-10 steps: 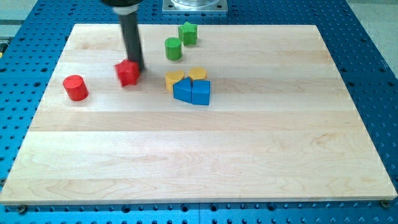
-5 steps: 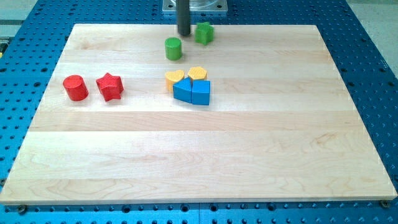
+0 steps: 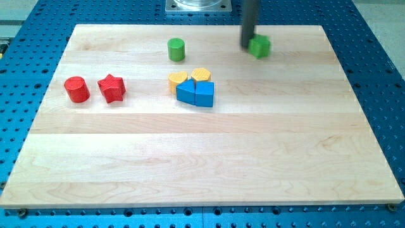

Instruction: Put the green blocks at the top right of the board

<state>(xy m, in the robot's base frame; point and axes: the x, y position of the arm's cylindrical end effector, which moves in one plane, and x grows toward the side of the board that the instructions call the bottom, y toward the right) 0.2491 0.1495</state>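
A green block (image 3: 259, 46), its shape blurred, sits near the board's top edge, right of centre. My tip (image 3: 247, 44) touches its left side; the dark rod rises out of the view's top. A green cylinder (image 3: 176, 49) stands near the top edge left of centre, well apart from the tip.
Two yellow blocks (image 3: 178, 80) (image 3: 201, 75) sit against two blue blocks (image 3: 187, 92) (image 3: 205, 94) just below the green cylinder. A red cylinder (image 3: 77, 88) and a red star (image 3: 112, 88) lie at the view's left. The wooden board (image 3: 209, 164) rests on a blue perforated table.
The rod left the red star, which slid left beside the red cylinder, and swept right along the top edge. It has pushed the green block from beside the cylinder rightwards.
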